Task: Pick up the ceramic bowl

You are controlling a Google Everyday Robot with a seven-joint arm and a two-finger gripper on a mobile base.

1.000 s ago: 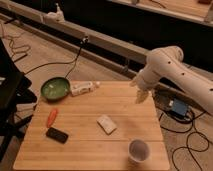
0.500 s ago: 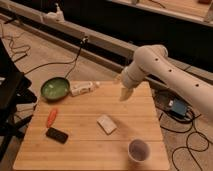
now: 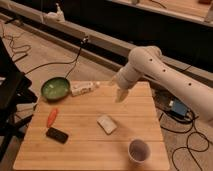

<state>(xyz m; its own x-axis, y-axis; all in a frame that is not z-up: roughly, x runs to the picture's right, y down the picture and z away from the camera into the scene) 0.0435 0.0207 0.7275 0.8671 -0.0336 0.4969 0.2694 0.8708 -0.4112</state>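
Note:
The ceramic bowl (image 3: 55, 88) is a shallow round green bowl sitting at the far left corner of the wooden table (image 3: 90, 142). My white arm reaches in from the right, and my gripper (image 3: 120, 93) hangs above the far middle of the table, well to the right of the bowl and apart from it. It holds nothing that I can see.
A white bottle (image 3: 83, 88) lies beside the bowl. An orange carrot (image 3: 52, 117) and a black device (image 3: 57, 135) lie at the left. A white block (image 3: 106, 123) is at the middle, a white cup (image 3: 138, 149) near the front right. Cables cross the floor.
My arm has swung left along the table's far edge, bringing the gripper from the right side toward the middle, closer to the bowl. The objects have not moved.

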